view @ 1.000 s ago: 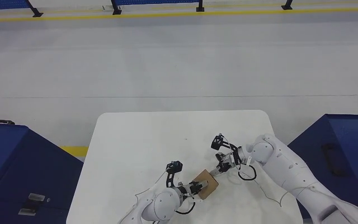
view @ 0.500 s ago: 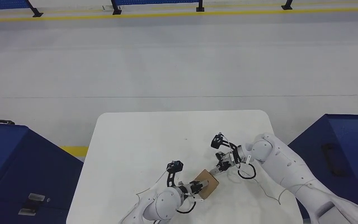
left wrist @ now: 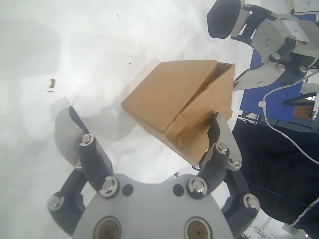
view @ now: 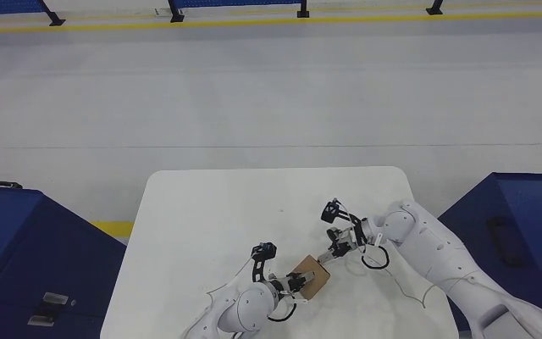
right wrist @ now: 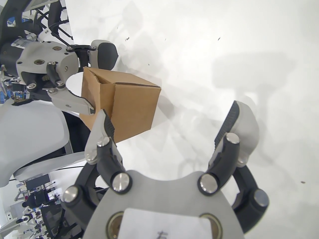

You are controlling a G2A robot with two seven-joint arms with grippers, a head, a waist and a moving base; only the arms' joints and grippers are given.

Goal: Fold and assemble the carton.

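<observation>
A small brown carton (view: 310,276) lies on the white table (view: 212,220) near its front edge, with one end flap loose and creased. My left gripper (left wrist: 142,123) is open and straddles the carton's (left wrist: 174,95) near end, one fingertip (left wrist: 216,128) touching the torn flap. My right gripper (right wrist: 169,115) is open at the opposite end, one finger (right wrist: 103,123) against the carton's (right wrist: 129,103) side. In the top view the left gripper (view: 295,285) comes from the front and the right gripper (view: 333,248) from the right.
Blue units stand beside the table on the left (view: 51,263) and right (view: 500,229). A small brown scrap (left wrist: 51,83) lies on the table near the left gripper. Bare tabletop stretches behind and to the left of the carton.
</observation>
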